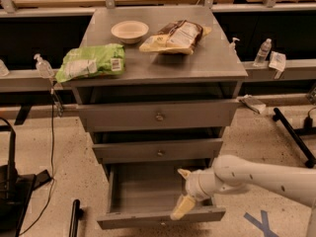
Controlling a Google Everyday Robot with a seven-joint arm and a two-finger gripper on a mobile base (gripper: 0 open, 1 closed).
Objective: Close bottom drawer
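Observation:
The bottom drawer (148,189) of the grey cabinet (158,115) stands pulled out, a shallow empty grey box with its narrow front panel (133,219) nearest the camera. My gripper (182,191) reaches in from the right on a white arm (261,177). It is open, with one yellowish finger (181,208) hanging over the inside of the front panel and the other fingertip (183,173) higher up over the drawer box. It holds nothing. The two drawers above are nearly shut.
On the cabinet top lie a white bowl (129,31), a green chip bag (91,61) and a brown snack bag (175,36). Bottles (43,66) (263,52) stand on side ledges. A black stand (12,186) is at left, blue tape (261,223) on the floor at right.

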